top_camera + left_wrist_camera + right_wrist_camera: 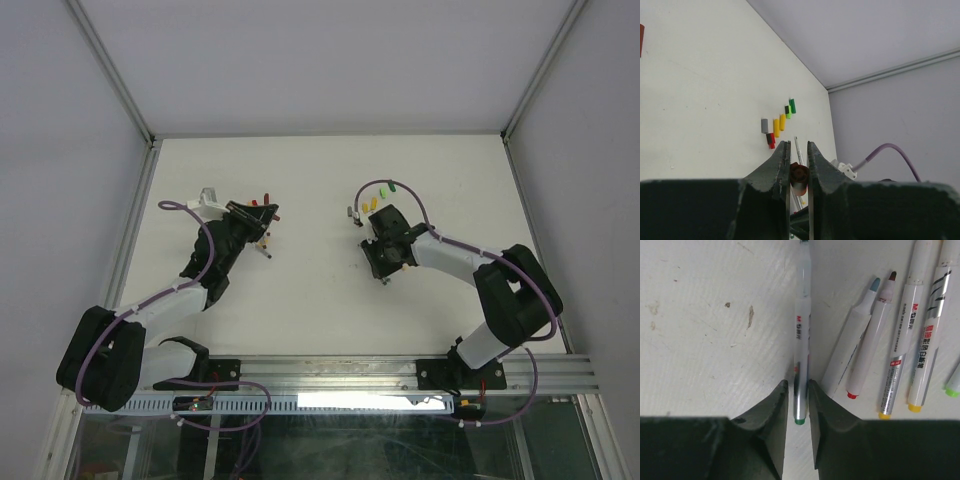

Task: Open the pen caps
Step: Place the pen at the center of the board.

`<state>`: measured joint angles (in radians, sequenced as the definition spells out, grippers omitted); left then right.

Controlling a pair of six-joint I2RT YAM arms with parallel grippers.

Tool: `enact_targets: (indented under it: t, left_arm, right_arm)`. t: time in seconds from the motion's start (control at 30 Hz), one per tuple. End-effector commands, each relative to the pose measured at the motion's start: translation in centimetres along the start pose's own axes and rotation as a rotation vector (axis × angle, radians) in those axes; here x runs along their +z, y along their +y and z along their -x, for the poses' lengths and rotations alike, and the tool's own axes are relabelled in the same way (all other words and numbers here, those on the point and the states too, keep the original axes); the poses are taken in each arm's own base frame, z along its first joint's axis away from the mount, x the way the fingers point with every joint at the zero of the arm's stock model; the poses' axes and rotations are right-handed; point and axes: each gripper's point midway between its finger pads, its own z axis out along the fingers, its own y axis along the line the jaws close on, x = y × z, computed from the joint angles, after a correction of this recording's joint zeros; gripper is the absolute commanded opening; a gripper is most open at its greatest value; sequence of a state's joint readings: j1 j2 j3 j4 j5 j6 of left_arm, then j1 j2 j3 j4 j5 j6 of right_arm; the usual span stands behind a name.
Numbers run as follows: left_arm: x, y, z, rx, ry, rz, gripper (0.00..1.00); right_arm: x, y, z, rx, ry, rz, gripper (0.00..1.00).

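Both arms reach forward, the left claw pinching a dark-red cap.

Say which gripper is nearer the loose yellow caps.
Right. The right gripper is just base-side of the yellow caps; the left gripper, gripping a dark red cap, is far to their left.

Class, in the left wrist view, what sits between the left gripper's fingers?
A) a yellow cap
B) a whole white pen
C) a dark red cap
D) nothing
C: a dark red cap is pinched in the left gripper, while the yellow caps lie farther off on the table.
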<state>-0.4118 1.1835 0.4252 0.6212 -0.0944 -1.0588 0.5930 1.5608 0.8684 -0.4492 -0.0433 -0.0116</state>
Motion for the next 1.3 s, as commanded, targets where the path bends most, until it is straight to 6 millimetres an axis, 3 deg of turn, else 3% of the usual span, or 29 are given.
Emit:
enact_targets:
  t: [0.0,0.1,0.47,0.83,1.27]
  left_arm:
    - [-0.3,-2.0,-0.3,-0.013,0.011,-0.085,0.00]
    - [-0.4,-2.0,-0.8,-0.014,0.026,-0.088,0.00]
    - [0.2,-1.6,-4.5,0.023,0.128,-0.074,0.00]
    - [-0.5,1.3,-8.9,0.104,0.192,0.026,0.00]
    - [1.3,3.7,-13.5,0.168,0.311,0.179,0.00]
  right_arm:
    - [0.0,-0.1,0.7,0.008,-0.014,-0.017,0.29]
    - [0.0,-0.1,0.8,0.008,-0.014,-0.015,0.33]
    - [-0.9,0.4,2.1,0.007,-0.055,0.018,0.34]
    - [-3.3,0.7,4.6,-0.037,-0.164,0.048,0.35]
    - [-5.3,0.5,5.8,-0.059,-0.222,0.091,0.34]
